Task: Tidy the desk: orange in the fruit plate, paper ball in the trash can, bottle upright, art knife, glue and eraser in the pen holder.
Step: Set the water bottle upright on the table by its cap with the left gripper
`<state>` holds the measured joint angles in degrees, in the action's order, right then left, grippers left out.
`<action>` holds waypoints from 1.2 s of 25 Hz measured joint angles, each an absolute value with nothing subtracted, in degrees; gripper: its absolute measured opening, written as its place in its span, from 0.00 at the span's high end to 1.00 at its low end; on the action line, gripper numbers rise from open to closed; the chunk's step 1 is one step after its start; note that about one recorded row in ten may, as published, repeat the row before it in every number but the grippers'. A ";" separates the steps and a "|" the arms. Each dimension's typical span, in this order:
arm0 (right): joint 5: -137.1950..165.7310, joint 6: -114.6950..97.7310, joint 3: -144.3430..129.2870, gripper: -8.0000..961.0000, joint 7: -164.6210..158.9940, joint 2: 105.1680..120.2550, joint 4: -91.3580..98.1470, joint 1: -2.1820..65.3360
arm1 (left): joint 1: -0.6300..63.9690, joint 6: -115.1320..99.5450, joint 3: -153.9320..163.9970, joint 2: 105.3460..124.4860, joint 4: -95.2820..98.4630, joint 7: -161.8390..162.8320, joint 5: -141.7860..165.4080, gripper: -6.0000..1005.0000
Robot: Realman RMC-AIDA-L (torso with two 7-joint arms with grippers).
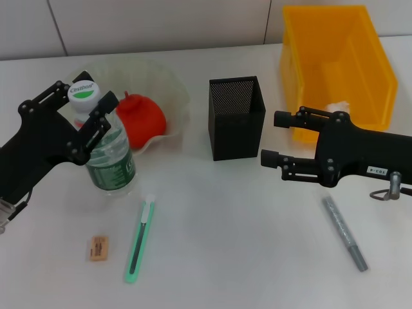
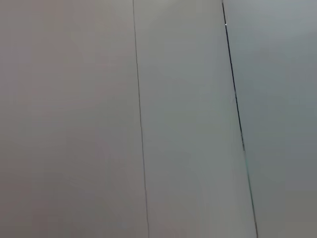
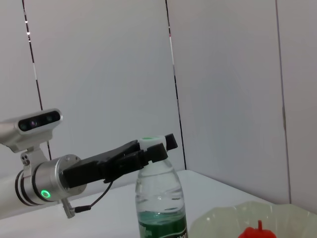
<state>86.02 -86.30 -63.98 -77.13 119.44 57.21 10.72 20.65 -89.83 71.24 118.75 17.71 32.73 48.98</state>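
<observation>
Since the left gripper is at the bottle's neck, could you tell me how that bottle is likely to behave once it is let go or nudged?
The bottle stands upright, tall and narrow, so a sideways nudge could probably tip it. Its clear body looks mostly empty, so it is likely light and easily shoved. The left gripper is around the neck below the cap; smooth plastic there may slip.

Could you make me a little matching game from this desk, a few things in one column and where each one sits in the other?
Things:
1. bottle
2. orange
3. paper ball
4. eraser

Places:
A. lying on the desk beside the green art knife
B. inside the yellow bin
C. upright, its neck between the left gripper's fingers
D. in the pale fruit plate

Pairs: 1-C, 2-D, 3-B, 4-A
</observation>
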 joint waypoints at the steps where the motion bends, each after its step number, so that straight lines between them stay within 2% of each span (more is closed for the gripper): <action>1: 86.02 -86.30 -63.98 0.20 -77.13 119.44 57.21 10.72 | 20.74 -89.73 70.86 118.76 17.19 32.08 48.97 0.55; 30: 86.05 -86.30 -64.04 0.20 -77.07 119.45 57.04 11.33 | 21.97 -85.29 69.96 119.09 11.60 25.56 44.60 0.55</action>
<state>86.05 -86.30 -64.04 -77.07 119.45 57.04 11.33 21.97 -85.29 69.96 119.09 11.60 25.56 44.60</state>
